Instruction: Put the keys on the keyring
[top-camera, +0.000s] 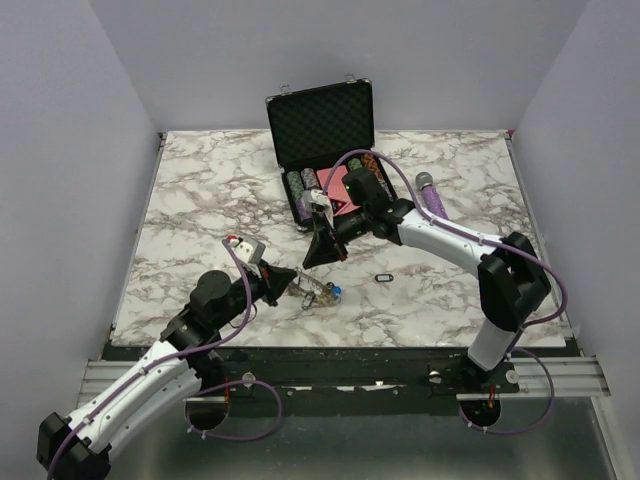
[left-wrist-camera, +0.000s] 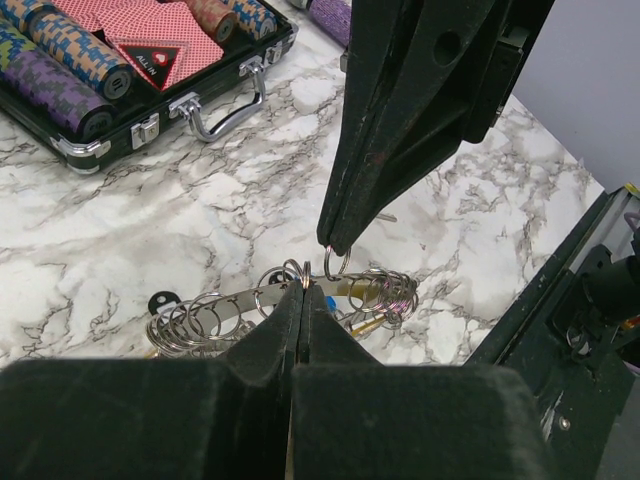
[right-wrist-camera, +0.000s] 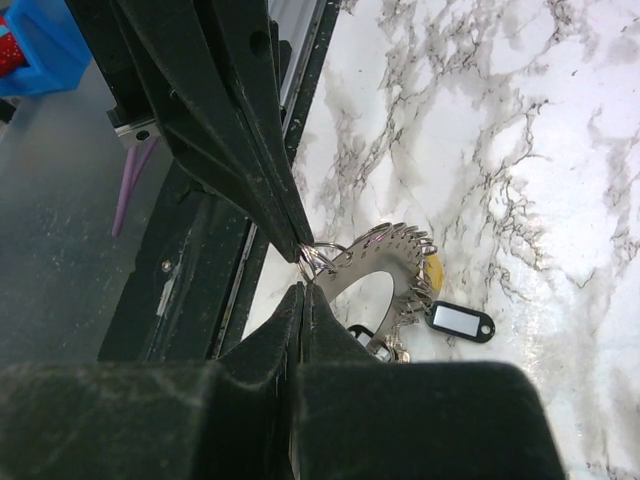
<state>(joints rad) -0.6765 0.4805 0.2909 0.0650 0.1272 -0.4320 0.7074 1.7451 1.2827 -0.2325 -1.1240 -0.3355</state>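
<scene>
Surface: marbled desk (top-camera: 200, 200), with pale walls (top-camera: 420, 50) on three sides. An open chip case (top-camera: 320, 125) sits at the far middle, and a purple microphone (top-camera: 430, 195) lies to its right. The widest room for moving is on the left half.

The keyring (top-camera: 318, 293) is near the desk's near edge, about centre. The keys (top-camera: 335, 292), with blue and yellow heads, are tucked against it. A black tag (top-camera: 383, 277) lies apart to the right.

My left arm reaches in low from the near left. My left gripper (top-camera: 297, 281) is closed tight, pinching a small loop on the keyring. My right arm arches over with its elbow high. My right gripper (top-camera: 318, 262) is tilted nearly level with its jaws pressed together and its tip at a neighbouring loop. I cannot tell whether it has hold of that loop.
</scene>
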